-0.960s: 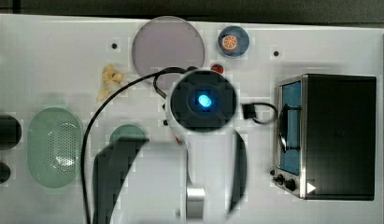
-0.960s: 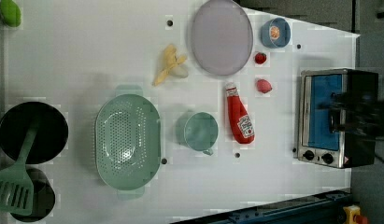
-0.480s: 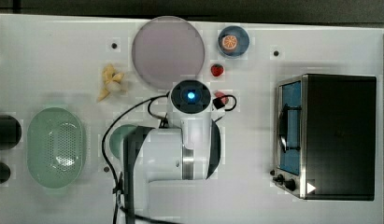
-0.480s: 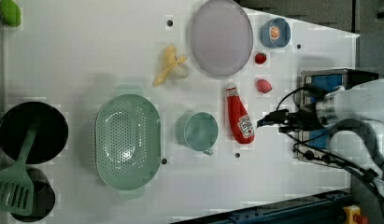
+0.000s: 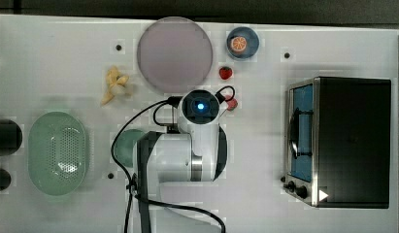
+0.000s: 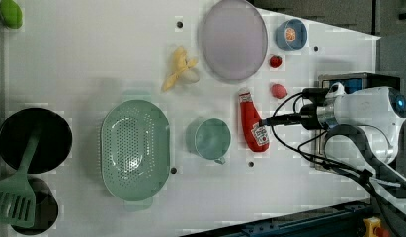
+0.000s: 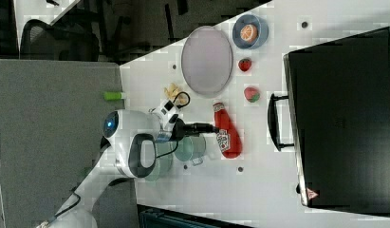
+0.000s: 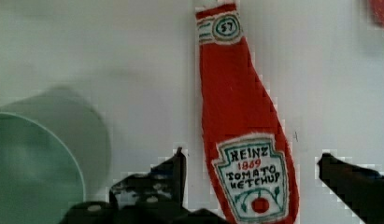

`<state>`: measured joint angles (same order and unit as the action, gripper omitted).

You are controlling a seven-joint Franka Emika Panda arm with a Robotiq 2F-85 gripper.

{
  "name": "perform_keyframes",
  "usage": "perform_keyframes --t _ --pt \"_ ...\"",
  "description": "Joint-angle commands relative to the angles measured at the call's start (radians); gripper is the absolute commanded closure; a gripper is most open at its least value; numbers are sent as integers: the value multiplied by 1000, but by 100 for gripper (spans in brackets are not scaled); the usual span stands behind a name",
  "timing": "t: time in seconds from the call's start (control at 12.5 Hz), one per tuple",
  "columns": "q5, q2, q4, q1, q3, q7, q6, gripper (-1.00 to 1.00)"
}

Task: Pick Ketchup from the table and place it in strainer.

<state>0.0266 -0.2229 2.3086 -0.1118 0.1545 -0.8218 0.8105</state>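
Gripper [image 8: 250,163] has descended over the flat red ketchup bottle [image 6: 253,122] mid-bench, fingers [image 8: 173,170] apart astride its label; grasp looks imminent.

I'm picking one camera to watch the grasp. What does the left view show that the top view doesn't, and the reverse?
Left view alone: the ketchup lying flat beside the cup, the hand at its label, a spatula and a dark bowl. Top view alone: the arm covering that spot. Both: the strainer, plate and oven.
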Motion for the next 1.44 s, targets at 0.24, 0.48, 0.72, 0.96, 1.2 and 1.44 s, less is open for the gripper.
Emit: perform_keyframes --t 0.24,0.48,0.72,0.96,1.2,1.44 --pt "-69 -103 3 1 -5 -103 96 -100" --pt "-69 -164 3 1 -7 -103 155 -100" --pt "-70 -204 5 1 -6 -102 196 -100" --pt "-70 -204 0 2 -8 -102 195 -45" --pt "-70 -167 -11 -1 -11 -102 163 -25" --pt "-70 -9 -21 2 8 -87 14 -25"
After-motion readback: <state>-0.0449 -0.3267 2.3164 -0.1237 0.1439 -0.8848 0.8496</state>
